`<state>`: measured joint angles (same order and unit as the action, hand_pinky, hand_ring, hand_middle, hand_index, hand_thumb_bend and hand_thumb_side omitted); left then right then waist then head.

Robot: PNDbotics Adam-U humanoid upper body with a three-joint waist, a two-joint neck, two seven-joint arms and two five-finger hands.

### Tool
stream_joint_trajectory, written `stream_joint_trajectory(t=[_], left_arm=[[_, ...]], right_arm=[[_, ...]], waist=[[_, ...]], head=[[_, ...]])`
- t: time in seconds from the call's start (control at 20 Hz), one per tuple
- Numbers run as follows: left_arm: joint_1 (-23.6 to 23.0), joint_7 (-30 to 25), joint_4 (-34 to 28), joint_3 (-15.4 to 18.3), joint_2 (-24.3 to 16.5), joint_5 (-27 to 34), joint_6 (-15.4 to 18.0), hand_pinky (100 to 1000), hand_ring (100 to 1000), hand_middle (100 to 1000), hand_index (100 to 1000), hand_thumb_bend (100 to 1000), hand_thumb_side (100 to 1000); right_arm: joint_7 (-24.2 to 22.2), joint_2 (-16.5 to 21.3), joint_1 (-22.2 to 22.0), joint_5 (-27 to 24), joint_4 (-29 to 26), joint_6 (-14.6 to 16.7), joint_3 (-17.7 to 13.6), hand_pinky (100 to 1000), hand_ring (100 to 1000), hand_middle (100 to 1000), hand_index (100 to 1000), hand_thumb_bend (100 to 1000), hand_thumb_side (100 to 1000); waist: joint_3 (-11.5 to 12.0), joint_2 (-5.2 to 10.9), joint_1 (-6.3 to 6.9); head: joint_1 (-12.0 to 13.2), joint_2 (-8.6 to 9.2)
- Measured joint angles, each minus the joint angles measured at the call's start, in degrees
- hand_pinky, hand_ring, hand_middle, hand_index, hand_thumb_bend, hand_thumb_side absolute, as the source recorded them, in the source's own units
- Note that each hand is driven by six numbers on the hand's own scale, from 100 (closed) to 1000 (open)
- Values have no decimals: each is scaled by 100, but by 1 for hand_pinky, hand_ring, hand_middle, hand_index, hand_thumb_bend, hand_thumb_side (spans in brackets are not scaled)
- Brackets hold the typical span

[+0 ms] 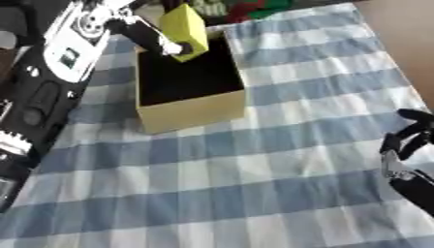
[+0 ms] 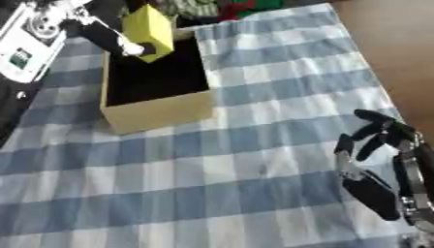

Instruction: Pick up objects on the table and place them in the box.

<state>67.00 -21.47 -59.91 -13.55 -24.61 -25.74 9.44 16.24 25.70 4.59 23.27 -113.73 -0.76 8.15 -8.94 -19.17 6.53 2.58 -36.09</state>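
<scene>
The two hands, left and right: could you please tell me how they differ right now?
The left hand is raised over the yellow box, fingers curled round a yellow block; the right hand holds nothing. The left is near the top, left of centre, the right low by the right edge, over the checked cloth. Both are black.

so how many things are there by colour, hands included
yellow: 2, the open box and the block held above it by the left hand
black: 2, the left hand and the right hand
blue and white: 1, the checked cloth
total: 5
</scene>
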Motion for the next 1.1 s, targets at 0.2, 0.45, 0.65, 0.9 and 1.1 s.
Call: stream_joint_trajectory(t=[0.2,0.45,0.65,0.9,1.1], left_arm=[[-76,-203,139,-33,0,132,-13,887,567,438,756,260,100],[-110,-558,155,-66,0,258,89,953,770,675,863,523,462],[-140,-778,139,-62,-4,232,276,989,826,759,905,679,609],[-141,-764,80,-9,-5,143,444,981,823,755,901,675,579],[-149,-679,43,16,-9,101,503,965,796,720,872,613,550]], right_arm=[[60,0,0,0,0,18,-32,903,392,509,819,100,408],[103,0,0,0,0,22,-65,903,391,508,819,100,405],[111,-3,-2,0,0,14,-72,903,391,508,819,100,403],[115,-16,-6,2,0,5,-72,903,391,508,819,100,402],[119,-17,-10,3,0,-2,-72,903,391,508,819,100,402]], waist=[[16,-23,0],[28,-27,-4],[56,-30,-20],[76,-31,-29],[136,-30,-54]], head=[[-21,-6],[-48,-11],[-61,-24],[-66,-41],[-68,-58]])
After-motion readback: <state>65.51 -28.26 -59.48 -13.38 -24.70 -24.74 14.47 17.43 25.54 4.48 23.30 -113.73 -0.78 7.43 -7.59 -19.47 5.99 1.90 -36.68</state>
